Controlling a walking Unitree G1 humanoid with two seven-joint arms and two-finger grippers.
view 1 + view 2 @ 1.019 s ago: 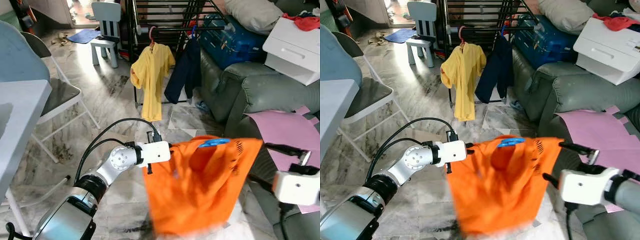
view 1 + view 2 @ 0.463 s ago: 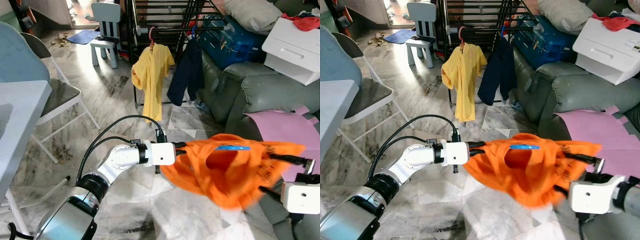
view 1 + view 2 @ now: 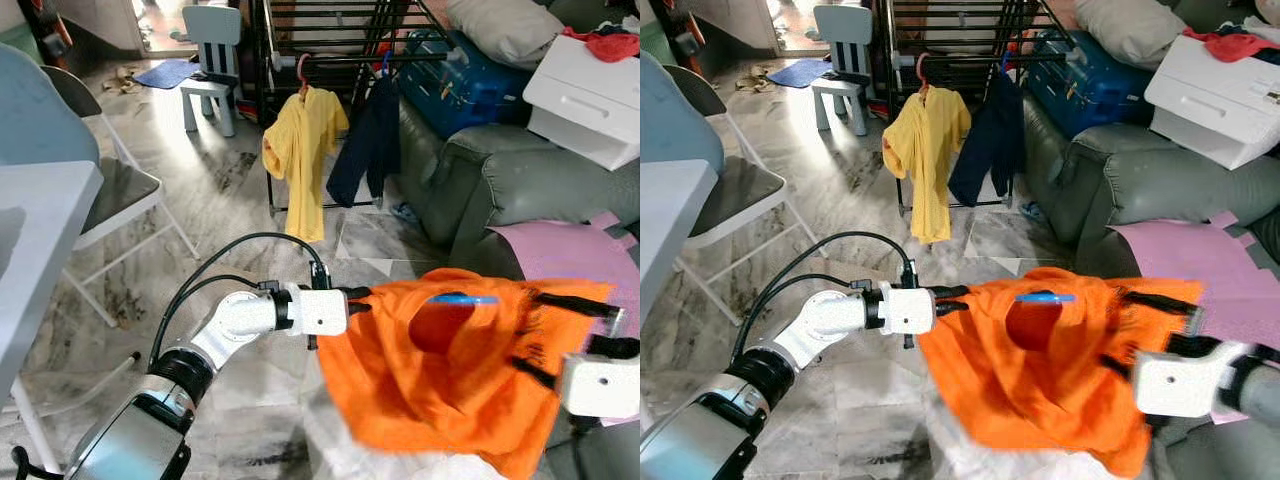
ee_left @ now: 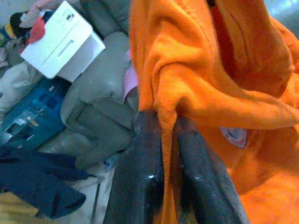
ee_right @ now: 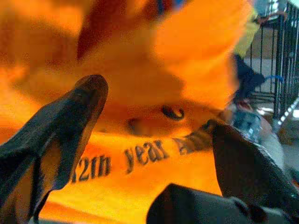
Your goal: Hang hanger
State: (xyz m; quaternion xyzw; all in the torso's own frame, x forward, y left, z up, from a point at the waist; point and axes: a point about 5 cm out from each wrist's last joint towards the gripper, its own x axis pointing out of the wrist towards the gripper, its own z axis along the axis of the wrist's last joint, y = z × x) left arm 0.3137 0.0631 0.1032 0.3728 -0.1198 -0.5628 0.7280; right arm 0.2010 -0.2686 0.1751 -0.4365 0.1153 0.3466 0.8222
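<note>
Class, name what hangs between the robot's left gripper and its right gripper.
The orange shirt spans between left gripper and right gripper, a blue hanger at its collar, in both eye views.

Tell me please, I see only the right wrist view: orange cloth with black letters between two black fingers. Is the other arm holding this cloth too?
Observer: Yes. The left pincer is shut on a fold of the orange shirt, at the side away from yours.
Operator: Is a hanger inside it?
Observer: A blue hanger shows at the neck opening.
Operator: Where can it be hung?
Observer: A black drying rack stands ahead, already carrying a yellow shirt and a dark blue garment.
Operator: And the right pincer?
Observer: The right pincer is at the shirt's far edge, with its fingers spread apart.
</note>
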